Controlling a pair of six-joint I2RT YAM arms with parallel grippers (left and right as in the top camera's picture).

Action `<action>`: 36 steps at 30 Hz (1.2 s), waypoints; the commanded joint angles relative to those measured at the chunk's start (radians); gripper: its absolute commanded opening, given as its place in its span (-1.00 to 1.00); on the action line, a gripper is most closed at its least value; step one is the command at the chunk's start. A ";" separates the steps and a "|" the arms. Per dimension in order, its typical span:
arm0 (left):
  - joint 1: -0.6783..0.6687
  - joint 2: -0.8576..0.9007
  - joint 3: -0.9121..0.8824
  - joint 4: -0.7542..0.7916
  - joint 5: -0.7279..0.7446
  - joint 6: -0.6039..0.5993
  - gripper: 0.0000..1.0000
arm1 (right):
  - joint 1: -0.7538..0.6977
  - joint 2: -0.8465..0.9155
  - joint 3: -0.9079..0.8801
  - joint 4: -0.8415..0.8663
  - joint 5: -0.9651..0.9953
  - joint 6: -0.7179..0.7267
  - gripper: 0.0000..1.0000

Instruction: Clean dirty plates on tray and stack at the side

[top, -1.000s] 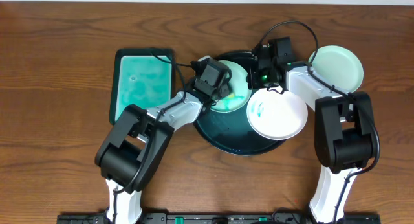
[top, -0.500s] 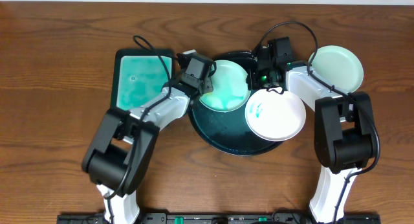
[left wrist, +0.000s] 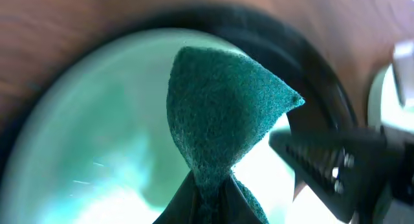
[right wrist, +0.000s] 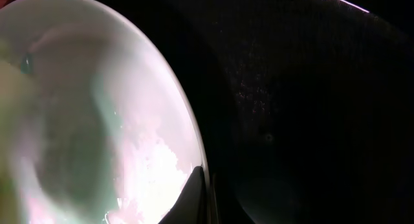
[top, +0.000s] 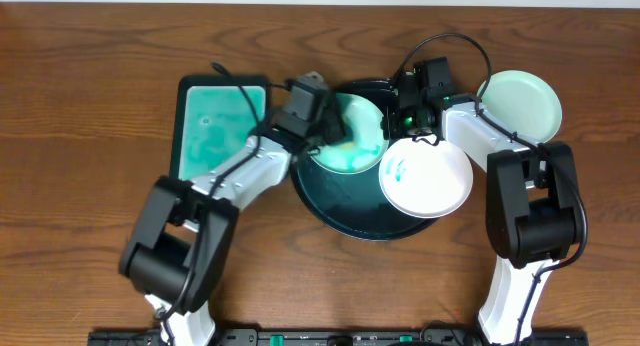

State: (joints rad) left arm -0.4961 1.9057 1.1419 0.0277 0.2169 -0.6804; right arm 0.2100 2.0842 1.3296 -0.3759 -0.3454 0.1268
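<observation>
The black tray (top: 345, 211) sits mid-table. A mint plate (top: 362, 121) lies on its far part. My left gripper (top: 335, 136) is shut on a teal sponge (left wrist: 220, 114) and holds it over this plate (left wrist: 84, 153); the jaws (left wrist: 210, 201) pinch the sponge's lower end. My right gripper (top: 408, 134) is shut on the right rim of the mint plate. A white plate (top: 430, 181) with teal smears overlaps the tray's right side. In the right wrist view the jaws (right wrist: 206, 195) pinch the mint plate's edge (right wrist: 84, 120) above the tray (right wrist: 310, 120). A third pale plate (top: 520, 104) lies on the table at the right.
A rectangular teal dish (top: 215, 131) lies left of the tray, close to my left arm. The tray's rim (left wrist: 317, 68) and my right arm (left wrist: 349, 159) show beside the sponge in the left wrist view. Cables arc over both wrists.
My left gripper with the sponge has moved up above the mint plate. The white plate has shifted slightly left. The right arm barely moved.
</observation>
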 commanded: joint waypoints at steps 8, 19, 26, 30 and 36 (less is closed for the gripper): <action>-0.027 0.070 -0.008 -0.133 -0.339 0.153 -0.86 | 0.000 0.016 -0.002 -0.003 0.057 0.000 -0.98; 0.009 -0.018 -0.002 -0.168 -0.550 0.235 -0.86 | 0.005 -0.014 -0.002 -0.009 0.088 -0.017 -0.98; 0.024 -0.157 -0.002 -0.150 -0.392 0.234 -0.86 | 0.027 -0.066 -0.002 -0.006 0.165 -0.073 -0.98; 0.089 -0.216 -0.003 -0.164 -0.354 0.190 -0.86 | 0.053 -0.124 -0.002 -0.006 0.235 -0.107 -0.98; 0.252 -0.247 -0.003 -0.272 -0.311 0.143 -0.85 | 0.118 -0.256 -0.002 -0.006 0.540 -0.215 -0.98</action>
State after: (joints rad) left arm -0.3210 1.6676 1.1503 -0.2054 -0.1295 -0.5064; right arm 0.2863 1.9148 1.3273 -0.3847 -0.0326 0.0044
